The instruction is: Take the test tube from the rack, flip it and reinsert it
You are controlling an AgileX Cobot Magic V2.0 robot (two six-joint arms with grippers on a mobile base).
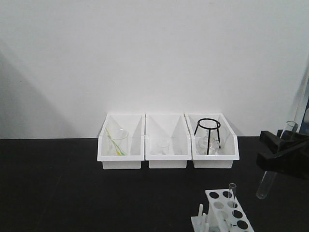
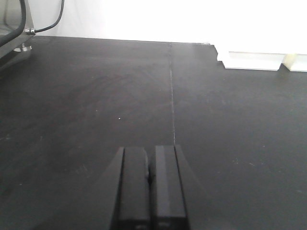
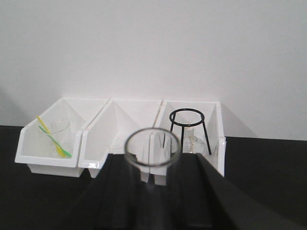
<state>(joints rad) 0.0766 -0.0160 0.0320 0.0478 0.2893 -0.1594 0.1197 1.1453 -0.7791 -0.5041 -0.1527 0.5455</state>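
Note:
My right gripper (image 1: 279, 153) is at the right edge, shut on a clear test tube (image 1: 270, 176). The tube hangs tilted in the air, open rim up and rounded end down, to the right of and above the white rack (image 1: 219, 205). In the right wrist view the tube's open rim (image 3: 152, 147) shows between the black fingers of my right gripper (image 3: 152, 165). A second clear tube (image 1: 232, 193) stands upright in the rack. My left gripper (image 2: 149, 160) is shut and empty over bare black table; it is out of the front view.
Three white bins stand against the wall: the left bin (image 1: 121, 157) holds a beaker and a yellow-green stick, the middle bin (image 1: 167, 157) a small beaker, the right bin (image 1: 215, 157) a black ring stand (image 1: 208, 135) and a flask. A cable (image 2: 53, 19) lies at the far left.

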